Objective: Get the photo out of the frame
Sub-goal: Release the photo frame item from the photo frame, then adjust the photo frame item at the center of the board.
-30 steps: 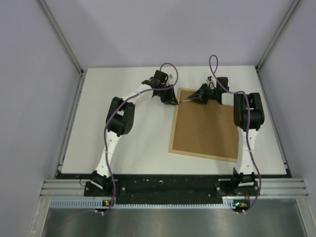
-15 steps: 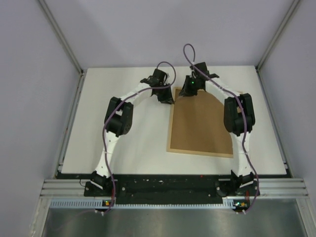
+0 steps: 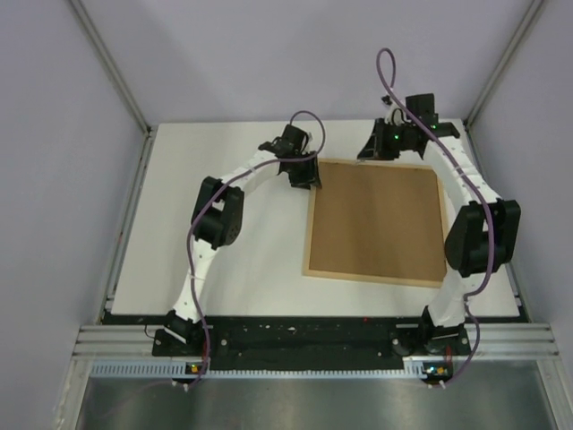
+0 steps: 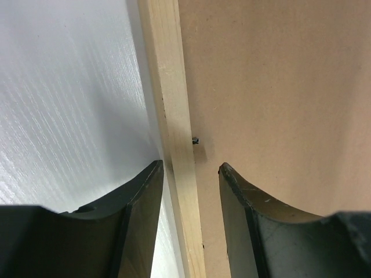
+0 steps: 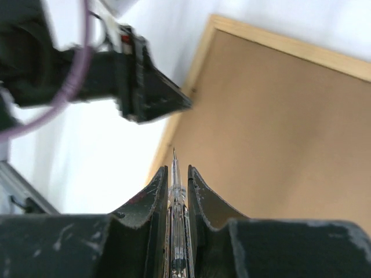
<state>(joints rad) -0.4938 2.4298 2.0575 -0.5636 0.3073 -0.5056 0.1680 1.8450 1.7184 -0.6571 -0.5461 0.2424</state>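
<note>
Frame [image 4: 173, 116] on the table [image 3: 242, 269], backing board [image 3: 376, 219] inside it.

Left end effector [image 4: 191, 168] low, jaws parted; right end effector [image 5: 177, 171] high, clamped on a thin clear tool [image 5: 175, 194].

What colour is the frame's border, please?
The border of the frame is pale tan wood, clearest in the left wrist view.

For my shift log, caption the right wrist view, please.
Right end effector grips a thin clear pointed tool; beyond, the frame and brown backing board.
</note>
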